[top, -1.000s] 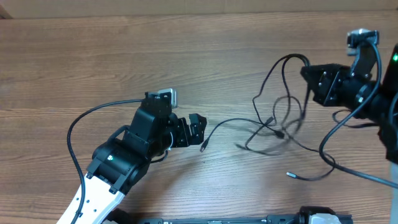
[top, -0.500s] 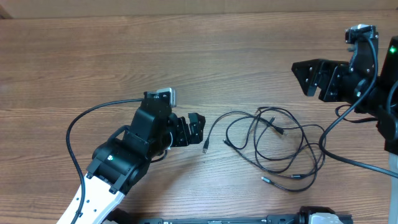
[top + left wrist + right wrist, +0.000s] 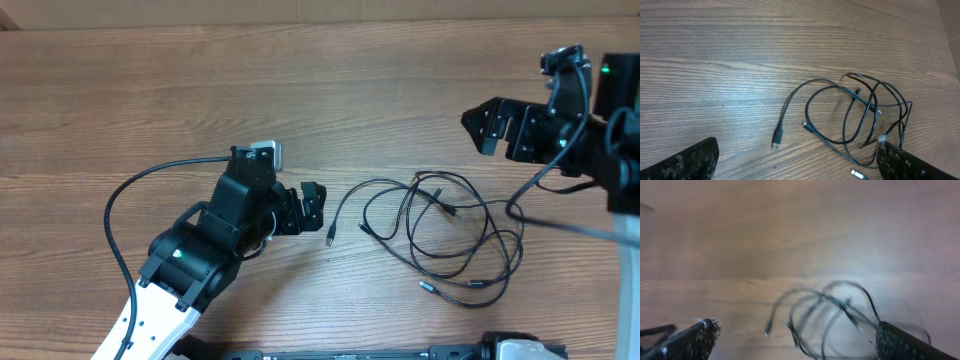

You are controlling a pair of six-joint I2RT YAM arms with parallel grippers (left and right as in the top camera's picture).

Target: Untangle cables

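The cables (image 3: 447, 211) are thin black cords lying in loose overlapping loops on the wooden table, right of centre. One USB plug (image 3: 330, 237) points toward my left gripper (image 3: 318, 210), which stands open just left of it and holds nothing. In the left wrist view the cables (image 3: 871, 106) lie ahead and to the right, with the plug (image 3: 777, 137) between the wide-apart fingers (image 3: 690, 160). My right gripper (image 3: 478, 128) hangs open above and to the right of the tangle. The right wrist view is blurred, with the cables (image 3: 840, 302) below the open gripper (image 3: 797, 342).
Thick black arm cables run by the left arm (image 3: 130, 190) and the right arm (image 3: 530, 210). Another small plug (image 3: 428, 287) lies at the tangle's front edge. A black fixture (image 3: 400, 352) sits along the table's front edge.
The right gripper opened and let go of the cables, which dropped and settled in flat loops on the table. The right arm lowered a little. The left arm stayed still.
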